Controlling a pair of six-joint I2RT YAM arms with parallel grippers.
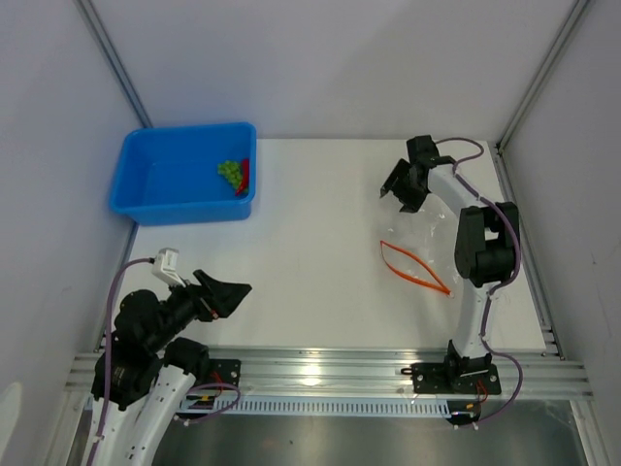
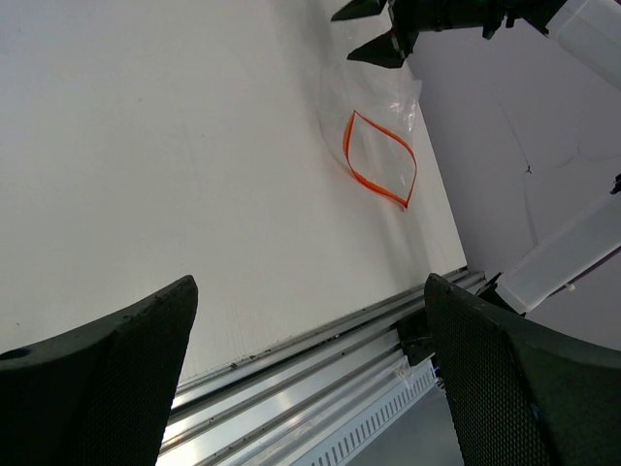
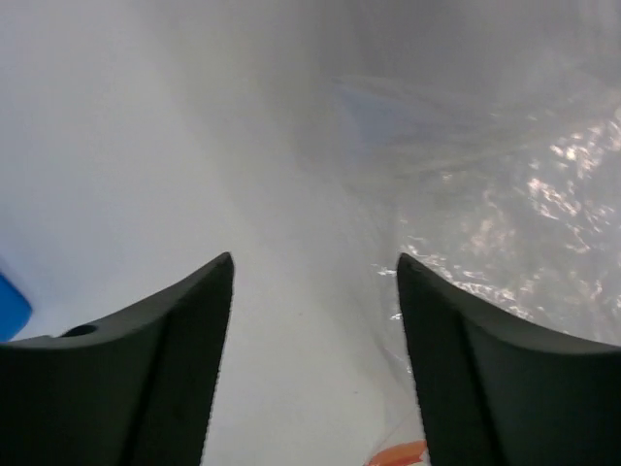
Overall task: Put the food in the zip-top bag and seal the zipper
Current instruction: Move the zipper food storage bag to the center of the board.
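Note:
The clear zip-top bag [image 1: 427,238] lies on the right of the white table, and its red-orange zipper [image 1: 415,264] gapes open in a loop. The light-green grapes [image 1: 230,172] and the slim red piece [image 1: 244,177] lie in the blue tub [image 1: 155,184]. I cannot make out a darker-green piece. My right gripper [image 1: 396,197] is open and empty over the bag's far end; its wrist view shows the bag [image 3: 505,194] and the zipper [image 3: 398,453] between open jaws [image 3: 315,260]. My left gripper [image 1: 238,291] is open and empty near the front left.
The blue tub stands at the back left corner. The left wrist view shows my open left gripper [image 2: 310,291], the table's front metal rail [image 2: 320,359], the zipper loop [image 2: 378,160] and the right gripper [image 2: 374,29] beyond it. Grey walls enclose the table.

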